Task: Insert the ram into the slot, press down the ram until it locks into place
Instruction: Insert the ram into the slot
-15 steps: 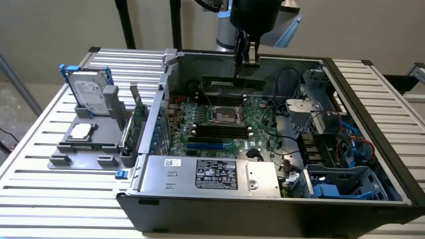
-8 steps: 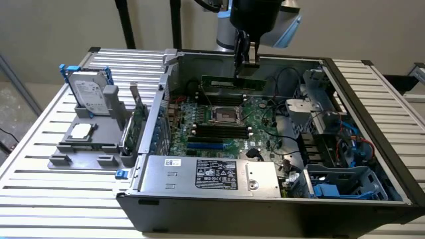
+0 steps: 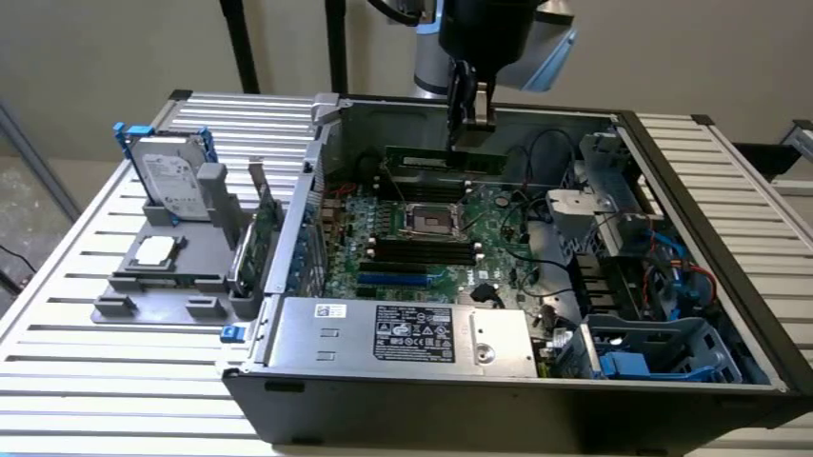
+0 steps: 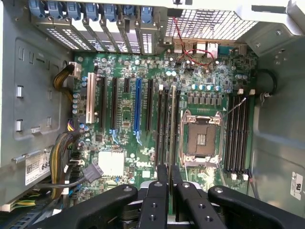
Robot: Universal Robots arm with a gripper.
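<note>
The arm (image 3: 489,29) is cut off at the top. The claw (image 3: 460,139) grips the ram (image 3: 429,158) over the slot (image 4: 167,124). Wires (image 4: 64,152) lie off to the side.

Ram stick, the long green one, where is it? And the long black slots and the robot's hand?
Long thin green ram stick (image 3: 420,158): exterior view, its flat green face.
Long narrow black plastic slots (image 3: 410,250): exterior view, middle of the group.
Black robot hand (image 3: 465,138): exterior view, midway between its fingertips.

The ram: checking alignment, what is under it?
Held by the gripper, the ram hangs over black slots on the motherboard, beside the processor socket. The ram covers whatever lies directly beneath.
</note>
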